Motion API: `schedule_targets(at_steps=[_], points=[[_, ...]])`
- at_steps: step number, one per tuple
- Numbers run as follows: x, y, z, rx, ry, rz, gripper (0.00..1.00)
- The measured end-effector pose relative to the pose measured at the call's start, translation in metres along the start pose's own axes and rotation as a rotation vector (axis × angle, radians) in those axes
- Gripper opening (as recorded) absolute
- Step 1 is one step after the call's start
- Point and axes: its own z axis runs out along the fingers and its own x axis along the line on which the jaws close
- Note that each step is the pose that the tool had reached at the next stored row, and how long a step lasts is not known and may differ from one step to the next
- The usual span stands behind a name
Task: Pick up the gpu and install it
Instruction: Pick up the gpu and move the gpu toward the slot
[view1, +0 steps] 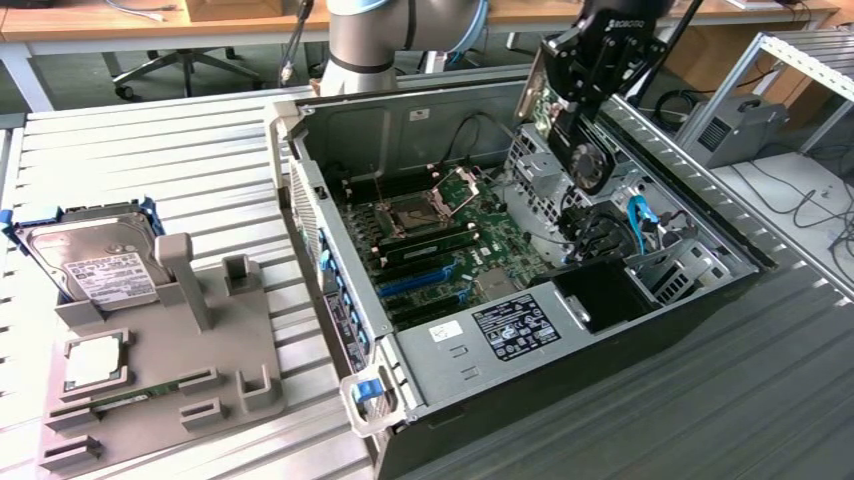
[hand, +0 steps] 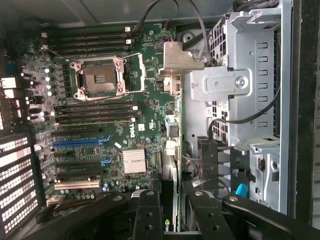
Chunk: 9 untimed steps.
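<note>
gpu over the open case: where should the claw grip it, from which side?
Upper edge, pinched across the thin board from above, as the claw holds it now. The gpu hangs on edge over the open case, leaving its lower edge and silver bracket free.

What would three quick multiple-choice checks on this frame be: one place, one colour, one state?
1. Where is the gpu?
A. lying outside the case
B. in the air over the open computer case
C. seated in a slot

2. What colour is the long expansion slot among the black ones?
A. blue
B. red
C. yellow

3. The gripper is:
A. open, holding nothing
B. shut on nothing
C. shut on the gpu

Answers:
1 B: the card hangs under the gripper above the case's drive-bay side, clear of the motherboard.
2 A: it stands out blue on the board.
3 C: the wrist view shows the fingers on either side of the card's edge.
</note>
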Motion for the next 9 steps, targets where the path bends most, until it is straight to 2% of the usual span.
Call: schedule_targets(at_steps=[9], points=[[0.0033, -0.0001, 0.0032, -0.0001, 0.0000, 0.000, 0.26]])
